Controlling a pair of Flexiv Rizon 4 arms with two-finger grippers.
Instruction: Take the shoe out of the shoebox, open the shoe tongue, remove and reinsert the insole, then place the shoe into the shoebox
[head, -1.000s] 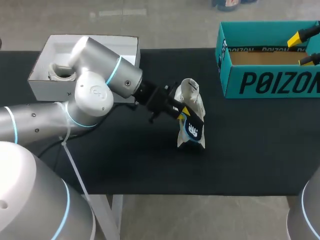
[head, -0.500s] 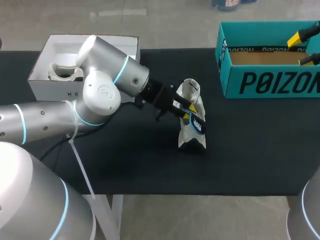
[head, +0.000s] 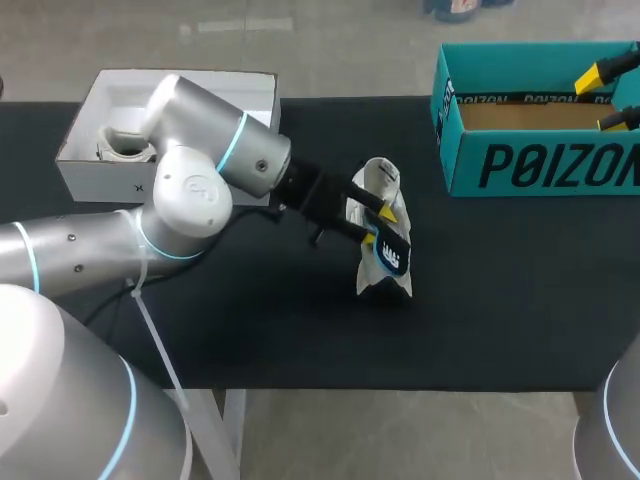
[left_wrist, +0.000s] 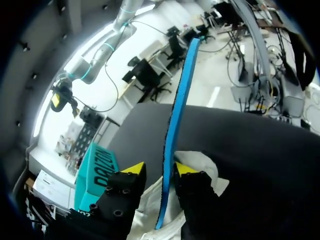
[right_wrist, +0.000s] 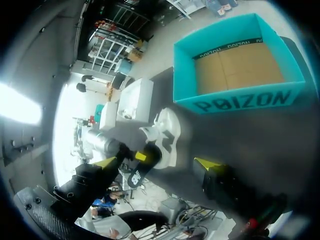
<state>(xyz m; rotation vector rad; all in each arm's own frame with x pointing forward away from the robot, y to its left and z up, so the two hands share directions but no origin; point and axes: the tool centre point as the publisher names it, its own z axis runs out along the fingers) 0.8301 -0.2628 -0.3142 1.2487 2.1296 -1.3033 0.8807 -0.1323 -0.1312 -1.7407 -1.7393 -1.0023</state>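
A white shoe (head: 381, 190) lies lengthwise on the black table, mid-table. A blue and black insole (head: 392, 256) sticks out of it. My left gripper (head: 378, 222) is at the shoe's opening. In the left wrist view the insole (left_wrist: 176, 125) rises edge-on between the yellow tips of that gripper (left_wrist: 157, 169); it lies against one finger with a gap to the other, so the gripper is open. The shoe (left_wrist: 212, 167) shows under the fingers. My right gripper (head: 612, 97) hangs wide open over the teal shoebox (head: 540, 165), holding nothing. From the right wrist, the shoe (right_wrist: 167, 125) lies far ahead.
A white box (head: 100, 172) with a white object inside stands at the table's back left, behind my left arm. The teal shoebox (right_wrist: 240, 102) sits at the back right corner, and its cardboard floor shows.
My left gripper's fingers have parted from the insole. The left arm has swung slightly toward the shoe and back. The shoe stays lying on the table; the right arm has not moved.
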